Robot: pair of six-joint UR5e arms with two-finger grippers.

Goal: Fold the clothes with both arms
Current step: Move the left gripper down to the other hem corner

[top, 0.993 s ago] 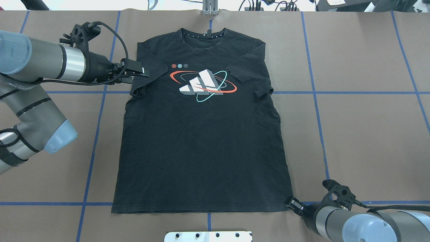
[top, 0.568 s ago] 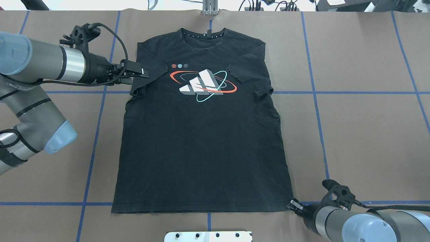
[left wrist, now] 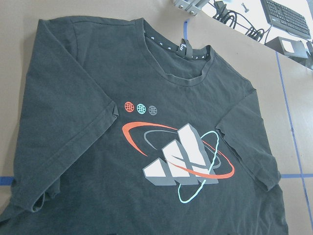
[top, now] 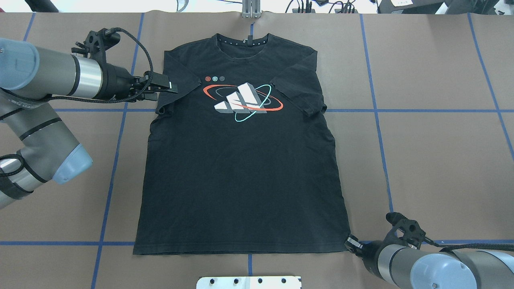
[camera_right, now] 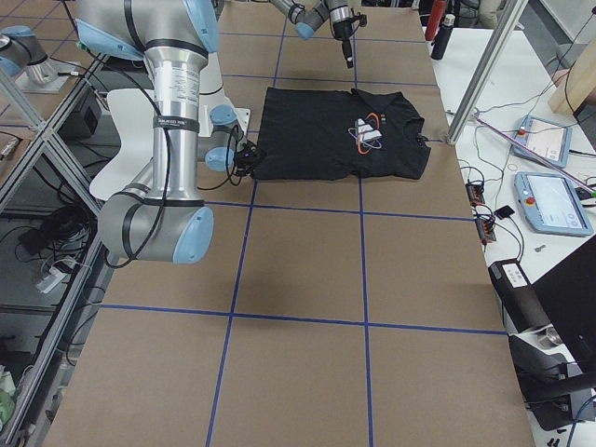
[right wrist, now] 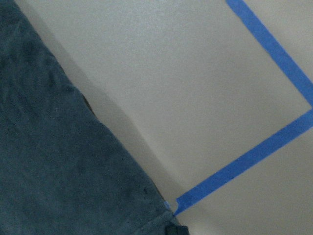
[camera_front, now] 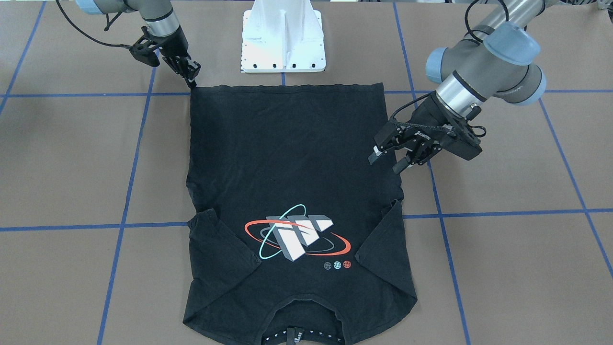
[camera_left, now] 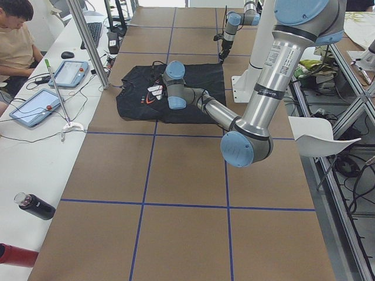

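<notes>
Right gripper (top: 352,242) has edged slightly outward at the T-shirt's (top: 241,172) hem corner, its jaw state unclear; left gripper (camera_front: 385,164) hovers over the sleeve, jaws spread.

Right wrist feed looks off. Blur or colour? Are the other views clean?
Right wrist view: soft focus and a cool cast, so the T-shirt reads bluish and the table pale grey. Left wrist view: sharp, logo crisp. Overhead view: even light, no glare on the T-shirt; only the strip beyond the table is blown out.
</notes>
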